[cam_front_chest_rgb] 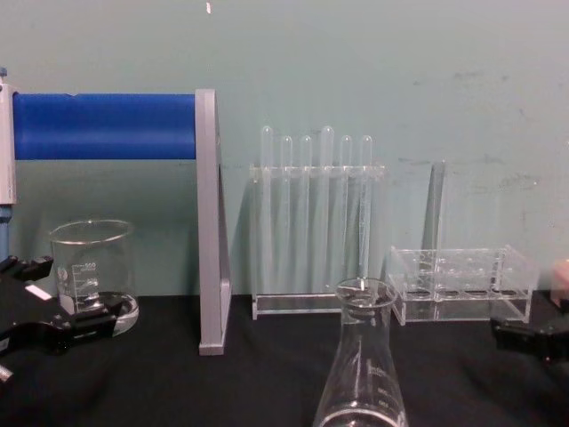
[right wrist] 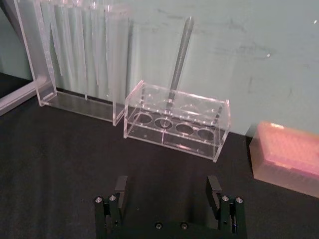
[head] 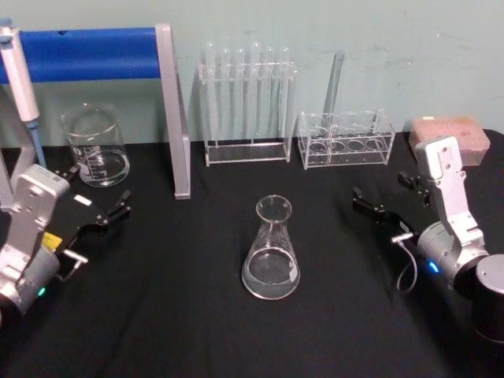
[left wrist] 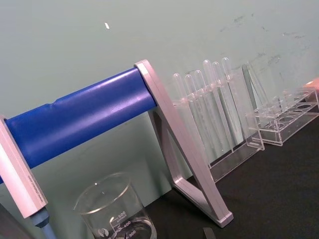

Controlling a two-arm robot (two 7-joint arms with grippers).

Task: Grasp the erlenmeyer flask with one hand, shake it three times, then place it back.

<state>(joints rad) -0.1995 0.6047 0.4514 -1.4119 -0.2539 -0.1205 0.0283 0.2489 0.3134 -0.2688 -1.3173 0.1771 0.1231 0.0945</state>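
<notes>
The erlenmeyer flask [head: 272,252] is clear glass and stands upright on the black tabletop, near the middle; the chest view shows its neck and flared lip [cam_front_chest_rgb: 360,374] close up. My left gripper [head: 98,193] rests at the table's left, well apart from the flask, with its fingers spread and nothing between them; it also shows in the chest view [cam_front_chest_rgb: 62,298]. My right gripper [head: 387,193] sits at the right, pointing toward the racks, open and empty. In the right wrist view its two fingers [right wrist: 120,185] stand wide apart above bare cloth.
A glass beaker [head: 96,146] stands back left, beside a grey stand with a blue bar [head: 173,110]. Behind the flask are a tall test tube rack [head: 246,102] and a low acrylic rack [head: 346,140] holding one tube. A pink box [head: 449,135] sits back right.
</notes>
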